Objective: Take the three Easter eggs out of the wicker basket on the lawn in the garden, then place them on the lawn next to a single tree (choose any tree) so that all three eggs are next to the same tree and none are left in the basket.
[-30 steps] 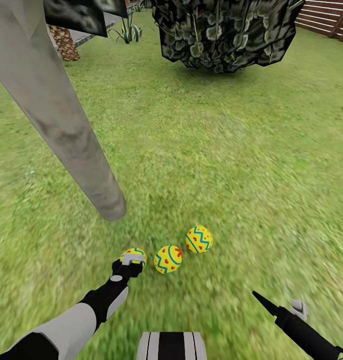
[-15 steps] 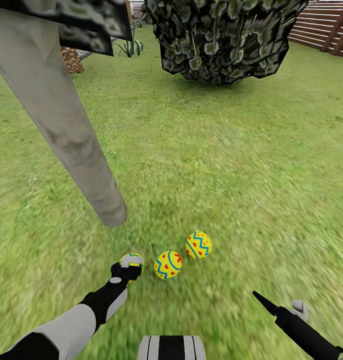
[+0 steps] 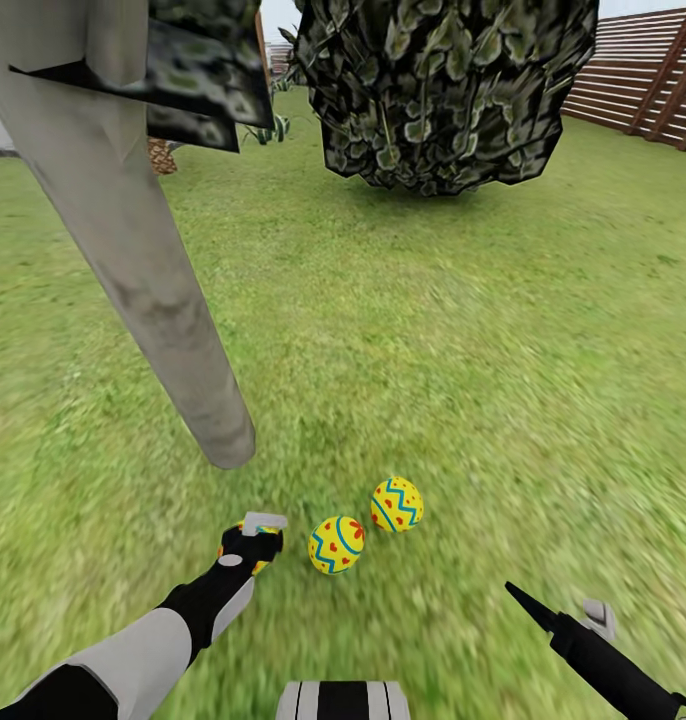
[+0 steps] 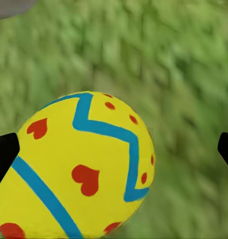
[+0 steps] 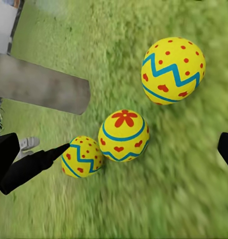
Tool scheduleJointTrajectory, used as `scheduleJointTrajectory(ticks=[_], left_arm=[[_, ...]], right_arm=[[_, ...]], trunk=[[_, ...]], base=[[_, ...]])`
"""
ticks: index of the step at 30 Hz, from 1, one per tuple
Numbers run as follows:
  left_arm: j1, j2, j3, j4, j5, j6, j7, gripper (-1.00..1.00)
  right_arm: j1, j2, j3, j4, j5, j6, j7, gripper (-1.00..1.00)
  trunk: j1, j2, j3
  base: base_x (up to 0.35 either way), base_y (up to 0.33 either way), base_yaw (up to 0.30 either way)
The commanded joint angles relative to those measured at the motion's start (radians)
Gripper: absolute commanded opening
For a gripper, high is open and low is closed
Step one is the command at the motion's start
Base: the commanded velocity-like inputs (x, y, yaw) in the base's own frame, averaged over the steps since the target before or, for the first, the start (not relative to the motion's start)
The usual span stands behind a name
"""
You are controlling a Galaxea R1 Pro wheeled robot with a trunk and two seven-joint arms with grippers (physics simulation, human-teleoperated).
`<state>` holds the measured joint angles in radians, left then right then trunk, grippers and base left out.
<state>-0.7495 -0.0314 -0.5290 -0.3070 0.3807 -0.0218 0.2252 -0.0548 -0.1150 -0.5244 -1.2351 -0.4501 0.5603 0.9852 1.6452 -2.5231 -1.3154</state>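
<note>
Eggs: two lie free on the lawn (image 3: 463, 330) at lower centre, the middle egg (image 3: 336, 544) and the right egg (image 3: 397, 503). A third egg (image 3: 251, 548) sits between the left tool (image 3: 255, 540) fingers, spread wide, below the tree trunk (image 3: 153, 290). Lift straight up, avoiding a nudge. Right tool (image 3: 568, 612): spread open, empty.

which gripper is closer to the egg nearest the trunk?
Left. The left gripper is right at that egg, fingers spread either side of it. The right gripper hangs over bare grass, well off to the right of all three.
</note>
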Motion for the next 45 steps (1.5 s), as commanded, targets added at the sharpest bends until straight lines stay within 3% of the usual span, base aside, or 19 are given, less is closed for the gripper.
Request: scheduleJointTrajectory(ticks=[1, 13, 30, 36, 45], left_arm=[[-0.001, 0.0, -0.008, 0.0, 0.009, 0.0, 0.007, 1.0], [-0.001, 0.002, -0.006, 0.0, 0.009, 0.028, 0.011, 1.0], [0.0, 0.001, -0.006, 0.009, 0.011, 0.028, 0.013, 1.0], [0.002, 0.001, -0.006, 0.019, 0.011, 0.028, 0.013, 1.0], [0.057, 0.0, -0.006, 0.049, 0.01, 0.028, 0.014, 1.0]], right_arm=[[0.0, 0.0, -0.001, 0.0, -0.005, 0.008, 0.001, 1.0], [0.0, 0.0, 0.009, 0.0, -0.004, 0.008, -0.001, 1.0], [0.0, 0.001, 0.012, 0.0, -0.004, 0.009, 0.0, 1.0], [0.0, 0.001, 0.012, 0.0, -0.004, 0.009, 0.0, 1.0], [0.0, 0.001, 0.014, 0.002, 0.0, 0.009, -0.002, 1.0]], trunk=[[-0.001, 0.0, 0.003], [-0.006, 0.003, 0.05], [-0.014, 0.007, 0.115], [-0.016, 0.008, 0.139], [-0.02, 0.01, 0.173]], base=[[0.0, 0.0, 0.0], [-0.015, 0.0, 0.0], [-0.319, 0.0, 0.0], [-0.085, 0.0, 0.0], [-0.245, 0.0, 0.0]])
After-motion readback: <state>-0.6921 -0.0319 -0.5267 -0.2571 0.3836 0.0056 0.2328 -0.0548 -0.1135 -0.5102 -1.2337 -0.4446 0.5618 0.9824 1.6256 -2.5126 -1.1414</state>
